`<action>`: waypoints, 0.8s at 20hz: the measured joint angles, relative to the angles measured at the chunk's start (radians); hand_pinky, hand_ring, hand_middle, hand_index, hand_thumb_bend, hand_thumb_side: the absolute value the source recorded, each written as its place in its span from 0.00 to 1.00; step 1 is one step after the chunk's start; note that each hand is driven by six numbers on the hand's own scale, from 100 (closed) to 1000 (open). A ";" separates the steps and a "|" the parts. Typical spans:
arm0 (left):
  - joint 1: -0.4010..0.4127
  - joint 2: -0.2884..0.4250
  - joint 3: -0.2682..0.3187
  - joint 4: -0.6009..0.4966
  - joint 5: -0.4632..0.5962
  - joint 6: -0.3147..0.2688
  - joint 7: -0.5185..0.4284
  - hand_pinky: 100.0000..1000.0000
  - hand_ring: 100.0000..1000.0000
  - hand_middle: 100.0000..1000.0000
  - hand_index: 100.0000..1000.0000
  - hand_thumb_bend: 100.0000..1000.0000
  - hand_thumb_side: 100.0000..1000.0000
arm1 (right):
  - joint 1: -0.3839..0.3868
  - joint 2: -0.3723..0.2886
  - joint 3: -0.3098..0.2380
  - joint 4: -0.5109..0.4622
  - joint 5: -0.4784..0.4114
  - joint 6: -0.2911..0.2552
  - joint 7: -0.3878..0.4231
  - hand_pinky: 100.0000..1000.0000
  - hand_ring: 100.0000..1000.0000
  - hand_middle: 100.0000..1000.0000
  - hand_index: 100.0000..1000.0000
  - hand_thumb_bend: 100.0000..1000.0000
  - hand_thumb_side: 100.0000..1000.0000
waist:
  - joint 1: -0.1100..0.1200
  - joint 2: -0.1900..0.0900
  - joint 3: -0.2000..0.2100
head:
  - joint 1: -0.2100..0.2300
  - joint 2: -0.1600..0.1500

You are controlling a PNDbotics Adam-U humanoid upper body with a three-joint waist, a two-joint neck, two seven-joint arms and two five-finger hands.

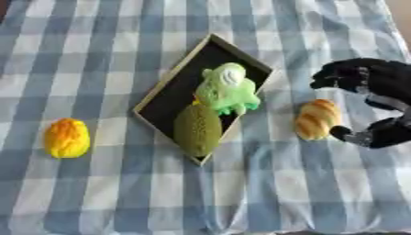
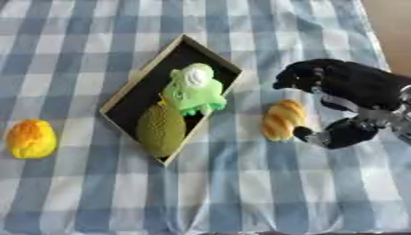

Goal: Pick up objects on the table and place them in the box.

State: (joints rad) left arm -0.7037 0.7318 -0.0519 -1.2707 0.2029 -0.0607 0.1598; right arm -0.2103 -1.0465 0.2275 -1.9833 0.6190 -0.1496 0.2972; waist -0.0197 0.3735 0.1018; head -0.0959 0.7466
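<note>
A shallow black box (image 1: pixel 170 94) with a pale rim lies askew in the middle of the checked cloth. Inside it rest a light green toy (image 1: pixel 228 88) and a dark green oval fruit (image 1: pixel 197 129). A tan bread-like object (image 2: pixel 282 119) lies on the cloth right of the box. My right hand (image 2: pixel 345 89) hovers just right of it, fingers curved above it and thumb (image 2: pixel 330 134) below, not closed on it. A yellow-orange bumpy bun (image 1: pixel 67 137) sits far left. My left hand is out of sight.
A blue and white checked cloth (image 1: pixel 96 193) covers the table. The table's right edge shows at the top right corner (image 2: pixel 393 23).
</note>
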 measured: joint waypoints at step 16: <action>0.000 -0.002 0.000 0.000 0.005 0.001 -0.001 0.76 0.91 0.80 0.87 0.25 0.80 | -0.038 0.026 0.040 0.083 0.035 0.038 0.055 0.91 0.94 0.84 0.88 0.30 0.12 | 0.000 0.001 0.011 | -0.009 -0.001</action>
State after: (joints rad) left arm -0.7039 0.7295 -0.0523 -1.2710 0.2080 -0.0596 0.1584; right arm -0.2486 -1.0202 0.2677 -1.9006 0.6544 -0.1114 0.3525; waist -0.0194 0.3746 0.1132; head -0.1046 0.7456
